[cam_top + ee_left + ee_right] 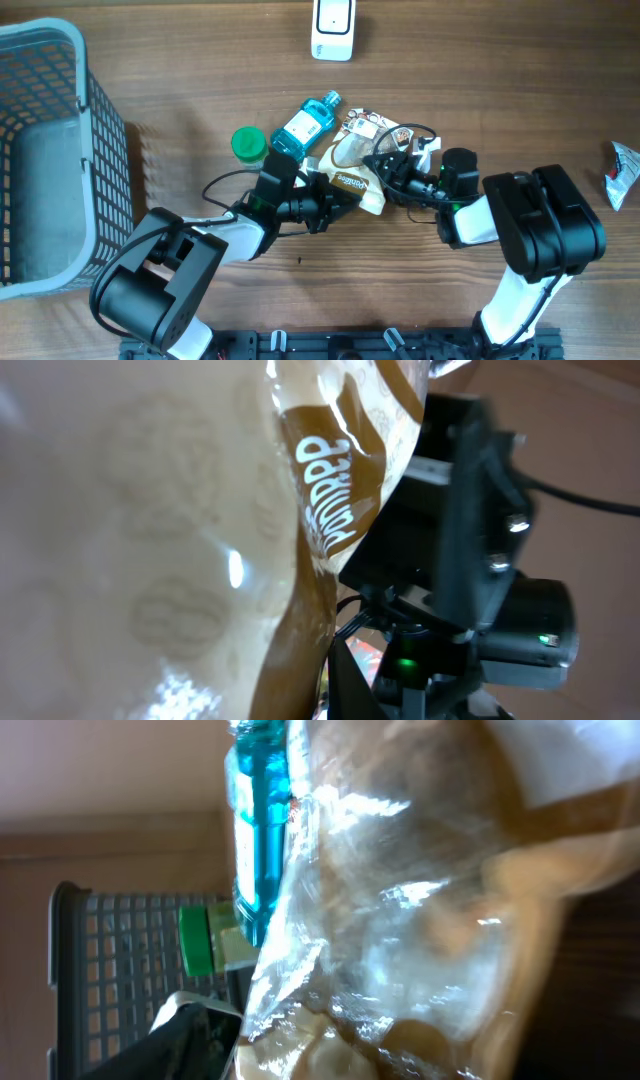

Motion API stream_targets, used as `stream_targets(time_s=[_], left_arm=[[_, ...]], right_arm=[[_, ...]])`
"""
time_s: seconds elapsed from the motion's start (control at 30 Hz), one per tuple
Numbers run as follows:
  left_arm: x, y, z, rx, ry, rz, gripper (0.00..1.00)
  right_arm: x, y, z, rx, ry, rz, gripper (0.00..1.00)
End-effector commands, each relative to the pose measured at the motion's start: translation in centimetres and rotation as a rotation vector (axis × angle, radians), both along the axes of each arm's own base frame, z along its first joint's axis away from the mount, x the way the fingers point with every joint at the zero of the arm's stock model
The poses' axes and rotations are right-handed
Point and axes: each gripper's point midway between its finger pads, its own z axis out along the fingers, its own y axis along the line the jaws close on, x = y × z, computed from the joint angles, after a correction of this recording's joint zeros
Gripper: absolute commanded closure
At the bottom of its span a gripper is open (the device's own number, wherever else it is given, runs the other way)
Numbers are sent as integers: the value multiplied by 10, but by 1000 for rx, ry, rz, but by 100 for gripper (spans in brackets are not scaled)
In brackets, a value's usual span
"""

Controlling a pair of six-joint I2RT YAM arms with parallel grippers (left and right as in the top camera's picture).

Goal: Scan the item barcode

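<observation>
A cream and brown snack bag [352,183] is held up between both arms at the table's middle. My left gripper [335,200] is shut on its lower left edge. In the left wrist view the bag [150,560] fills the left half, and one dark finger [350,680] shows beside its brown edge. My right gripper [385,165] is open beside the bag's upper right part. The crinkled clear film of the bag [420,920] fills the right wrist view next to one finger [190,1040]. The white scanner [333,28] stands at the far edge. No barcode shows.
A blue bottle [303,125] and a green-lidded jar [248,143] lie just left of the bag. A grey basket [50,150] stands at the left. A small packet [622,172] lies at the right edge.
</observation>
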Motion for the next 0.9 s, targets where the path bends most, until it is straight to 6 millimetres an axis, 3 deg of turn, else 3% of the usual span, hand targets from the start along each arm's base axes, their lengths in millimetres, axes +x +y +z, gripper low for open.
stream_targets(time_s=[0.0, 0.1, 0.13, 0.27, 0.47, 0.6, 0.77, 0.87], left_arm=[[-4, -1, -3, 1, 12, -12, 96], [-4, -1, -3, 1, 12, -12, 96], [-4, -1, -3, 1, 12, -12, 96], [-4, -1, -4, 3, 15, -12, 96], [-5, 0, -7, 25, -21, -32, 95], [-2, 2, -8, 43, -83, -42, 74], [5, 9, -8, 45, -93, -22, 33], [10, 12, -6, 44, -119, -16, 0]], right_arm=[[-11, 2, -27, -18, 143, -67, 32], [-12, 6, -26, -17, 140, -61, 47], [-12, 5, -26, -17, 139, -61, 58], [-11, 5, -26, -22, 133, -62, 84], [-8, 6, -19, -96, -35, 1, 95], [-3, 9, -7, -121, -172, 46, 95], [1, 10, 16, -96, -315, 91, 95], [4, 3, 24, -84, -358, 93, 95]])
